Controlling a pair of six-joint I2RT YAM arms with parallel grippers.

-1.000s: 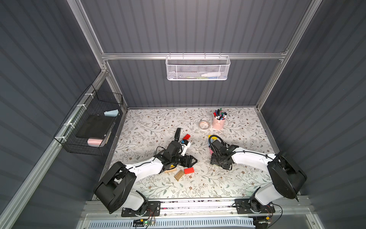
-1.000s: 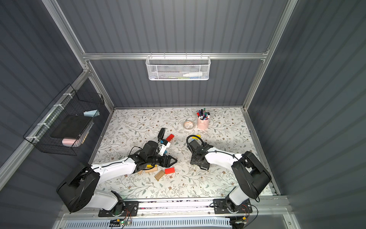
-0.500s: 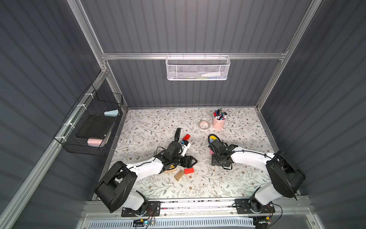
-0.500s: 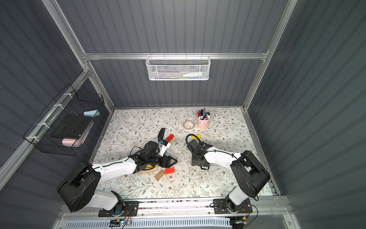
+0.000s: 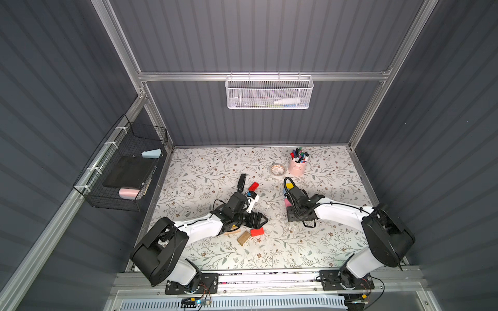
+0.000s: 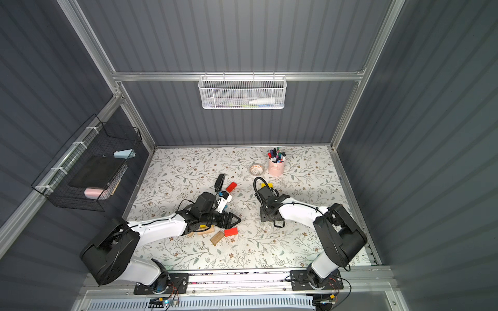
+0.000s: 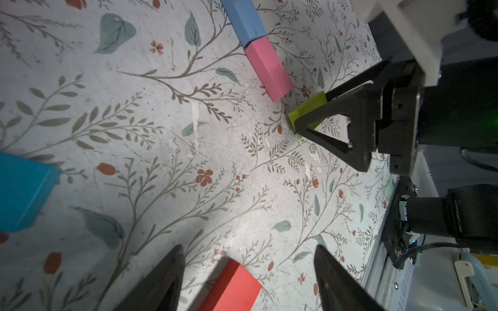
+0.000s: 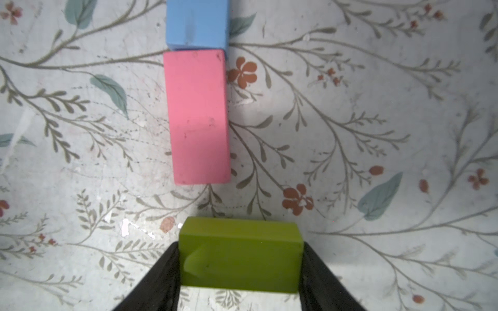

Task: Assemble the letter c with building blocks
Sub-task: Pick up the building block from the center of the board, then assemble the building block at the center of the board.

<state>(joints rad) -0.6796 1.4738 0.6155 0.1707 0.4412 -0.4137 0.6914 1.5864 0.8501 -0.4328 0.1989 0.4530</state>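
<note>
My right gripper (image 8: 239,246) is shut on a lime green block (image 8: 239,255), held by its two short ends and lying crosswise just short of the pink block (image 8: 198,115). The pink block lies end to end with a blue block (image 8: 196,24). In the left wrist view the same green block (image 7: 307,110) sits low over the table in the right gripper's fingers (image 7: 323,129). My left gripper (image 7: 249,249) is open, with a red block (image 7: 231,288) lying on the table between its fingers. A teal block (image 7: 21,194) lies off to one side.
Both top views show a plain wood block (image 5: 244,237) beside that red block (image 5: 256,231). There is also a second red block (image 6: 231,187), a yellow block (image 5: 289,185) and a black stapler (image 5: 242,181). A pink pen cup (image 5: 297,167) and a small dish (image 5: 278,169) stand behind.
The right gripper's jaws have narrowed slightly on the green block and the arm has edged a little. The left arm has hardly moved.
</note>
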